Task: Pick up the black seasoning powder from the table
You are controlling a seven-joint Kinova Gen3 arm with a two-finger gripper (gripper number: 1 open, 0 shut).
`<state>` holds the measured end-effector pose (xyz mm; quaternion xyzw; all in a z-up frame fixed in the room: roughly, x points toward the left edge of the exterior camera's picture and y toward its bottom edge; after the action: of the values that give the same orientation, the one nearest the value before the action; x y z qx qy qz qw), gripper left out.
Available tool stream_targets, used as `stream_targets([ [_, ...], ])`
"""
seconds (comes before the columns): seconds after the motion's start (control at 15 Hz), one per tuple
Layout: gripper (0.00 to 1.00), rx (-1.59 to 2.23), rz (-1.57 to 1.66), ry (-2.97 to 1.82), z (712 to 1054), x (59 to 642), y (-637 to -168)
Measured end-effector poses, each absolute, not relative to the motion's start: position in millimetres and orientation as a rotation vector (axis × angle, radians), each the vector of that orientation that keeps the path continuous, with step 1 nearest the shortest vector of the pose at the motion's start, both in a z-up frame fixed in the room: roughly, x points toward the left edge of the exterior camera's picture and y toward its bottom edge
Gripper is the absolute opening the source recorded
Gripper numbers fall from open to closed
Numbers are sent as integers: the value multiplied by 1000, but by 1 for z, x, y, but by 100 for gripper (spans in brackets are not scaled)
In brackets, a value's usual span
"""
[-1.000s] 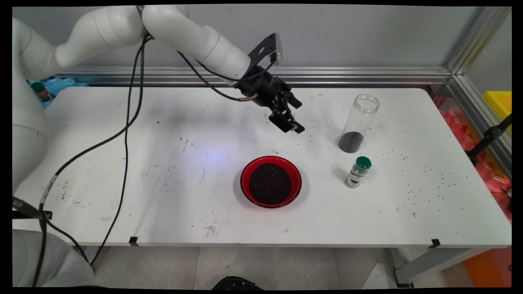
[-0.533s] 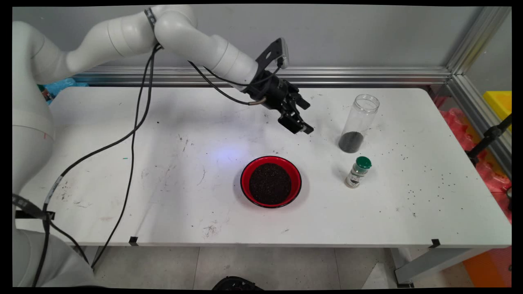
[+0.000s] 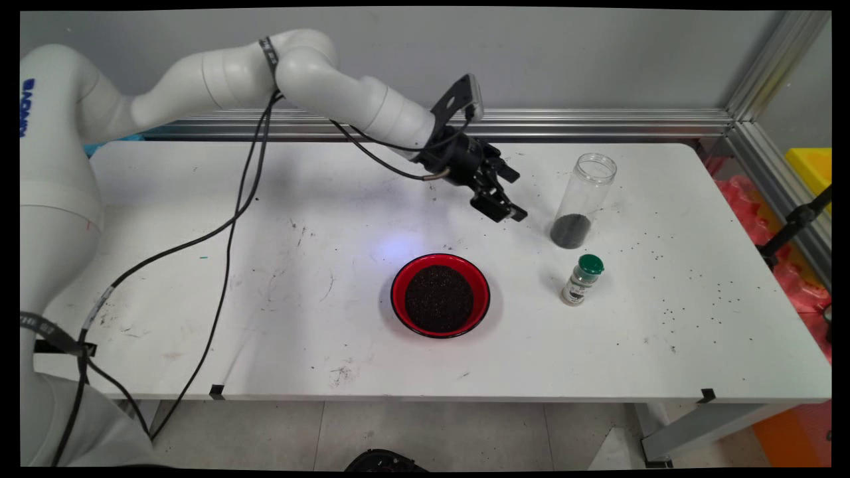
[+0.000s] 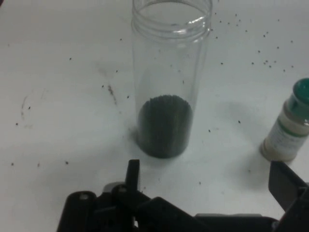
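So the hand (image 3: pixel 503 206) hangs over the tabletop (image 3: pixel 265 279) just left of the clear jar (image 3: pixel 583 199), fingers (image 4: pixel 133 174) spread wide and holding nothing. The jar stands upright with no lid and a bit of dark grain at the bottom. A small green-capped shaker (image 3: pixel 582 279) sits near it, and a red bowl (image 3: pixel 440 295) full of the same dark stuff is closer to the camera. If a grab's coming, squaring up on the jar's middle and going in level seems smart, since tall open jars probably tip easily.
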<state>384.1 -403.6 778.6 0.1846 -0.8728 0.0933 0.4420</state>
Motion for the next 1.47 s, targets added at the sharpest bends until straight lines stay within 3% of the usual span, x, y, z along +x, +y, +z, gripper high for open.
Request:
stream_targets([
  [1.47,100,512,208,-2039,715,332,-438],
])
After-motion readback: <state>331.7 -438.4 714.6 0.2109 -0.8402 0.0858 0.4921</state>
